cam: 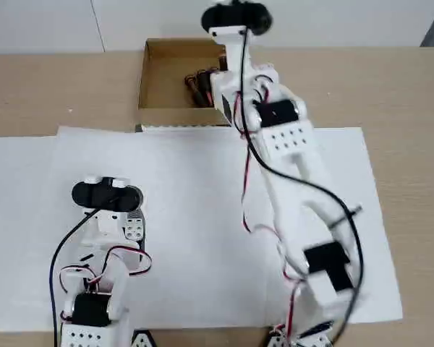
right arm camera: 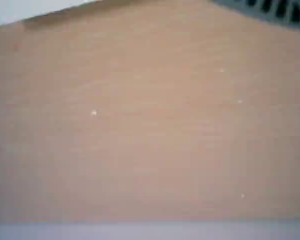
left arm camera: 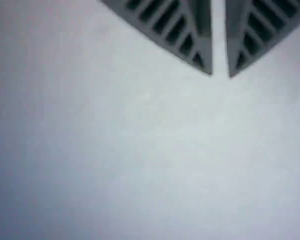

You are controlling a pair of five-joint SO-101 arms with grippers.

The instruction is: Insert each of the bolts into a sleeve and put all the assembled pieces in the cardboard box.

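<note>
Jaws on the left arm (cam: pixel 105 217) are all but closed on nothing, a thin slit between them, low over the white paper (left arm camera: pixel 140 165). Whether the jaws of the right arm (cam: pixel 275 123) are parted I cannot tell; they sit over the cardboard box (cam: pixel 142 79). Just beside them lie the assembled pieces (cam: pixel 200 85), dark brownish cylinders packed together, well apart from the left jaws. Pulling back carelessly could snag the box wall and drag it, spilling them.
</note>
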